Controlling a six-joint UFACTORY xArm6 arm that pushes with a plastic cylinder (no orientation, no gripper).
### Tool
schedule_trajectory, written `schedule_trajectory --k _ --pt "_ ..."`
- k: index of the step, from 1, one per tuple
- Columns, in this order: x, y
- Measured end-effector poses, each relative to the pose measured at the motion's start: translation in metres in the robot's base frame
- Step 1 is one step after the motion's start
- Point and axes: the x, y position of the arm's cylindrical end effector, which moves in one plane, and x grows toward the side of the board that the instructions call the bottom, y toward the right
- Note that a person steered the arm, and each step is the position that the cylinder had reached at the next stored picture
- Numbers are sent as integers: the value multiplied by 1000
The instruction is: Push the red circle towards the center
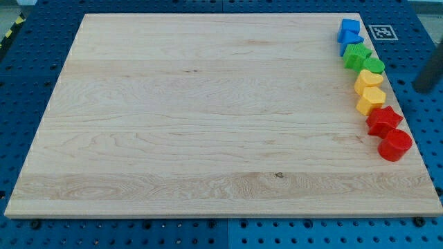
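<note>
The red circle (395, 145) lies at the right edge of the wooden board (208, 117), lowest in a column of blocks. A red star (383, 120) touches it from above. My rod enters at the view's right edge, and my tip (421, 90) is off the board, up and to the right of the red circle, apart from it.
Above the red star, along the right edge, run a yellow block (371, 101), a yellow heart-like block (368, 80), a green round block (374, 66), a green star (356, 54) and two blue blocks (349, 32). A white marker tag (381, 32) sits off the board's top right corner.
</note>
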Motion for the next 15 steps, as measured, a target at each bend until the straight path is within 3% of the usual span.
schedule_trajectory --k 2,4,5,8,10,12,13,14,15 --pt "103 -9" --pt "101 -10" --pt "81 -25" --pt "102 -68" --pt "84 -46" --pt "80 -128" --pt "98 -149" --pt "93 -166" --pt "78 -142"
